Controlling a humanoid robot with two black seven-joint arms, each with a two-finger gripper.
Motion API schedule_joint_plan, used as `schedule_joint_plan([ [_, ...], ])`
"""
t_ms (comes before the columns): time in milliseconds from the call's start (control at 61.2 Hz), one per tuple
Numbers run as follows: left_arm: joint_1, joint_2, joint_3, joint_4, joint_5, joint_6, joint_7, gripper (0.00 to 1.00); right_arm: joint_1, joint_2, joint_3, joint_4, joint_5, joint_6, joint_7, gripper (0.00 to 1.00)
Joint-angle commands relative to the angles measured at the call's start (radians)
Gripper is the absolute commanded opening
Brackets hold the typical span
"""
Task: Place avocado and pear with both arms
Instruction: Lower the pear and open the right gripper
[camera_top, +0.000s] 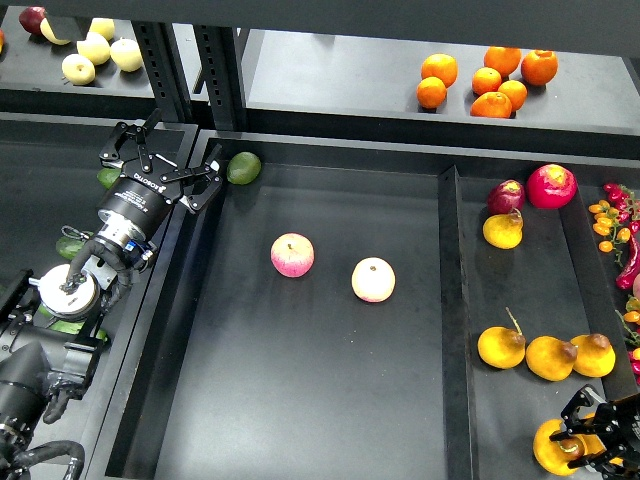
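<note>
The avocado (243, 167), dark green and oval, lies in the far left corner of the middle tray (300, 400). My left gripper (172, 155) is open and empty, with one fingertip close beside the avocado and the jaws spread wide over the tray's left wall. The pear (553, 450), yellow-orange, sits at the near end of the right bin (520, 290). My right gripper (580, 435) is at the bottom right corner, with dark fingers lying over the pear. I cannot make out whether they clamp it.
Two pink-and-yellow apples (292, 255) (373, 279) lie mid-tray. Other green fruit (108, 178) lies in the left bin under my arm. More yellow-orange fruit (550, 357) and a red fruit (551, 185) fill the right bin, and small peppers lie beyond its right wall. Oranges (487, 78) sit on the back shelf.
</note>
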Motion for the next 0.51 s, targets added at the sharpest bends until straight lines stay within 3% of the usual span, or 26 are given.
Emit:
schedule_joint_plan([
  [0, 0.000, 0.000, 0.000, -0.001, 0.000, 0.000, 0.000, 0.99, -0.013, 0.014, 0.008, -0.012, 0.000, 0.000, 0.000, 0.22],
  [196, 0.002, 0.000, 0.000, -0.001, 0.000, 0.000, 0.000, 0.99, -0.037, 0.031, 0.016, -0.020, 0.000, 0.000, 0.000, 0.23],
  [490, 0.002, 0.000, 0.000, -0.001, 0.000, 0.000, 0.000, 0.99, -0.041, 0.041, 0.051, -0.026, -0.003, 0.000, 0.000, 0.44],
])
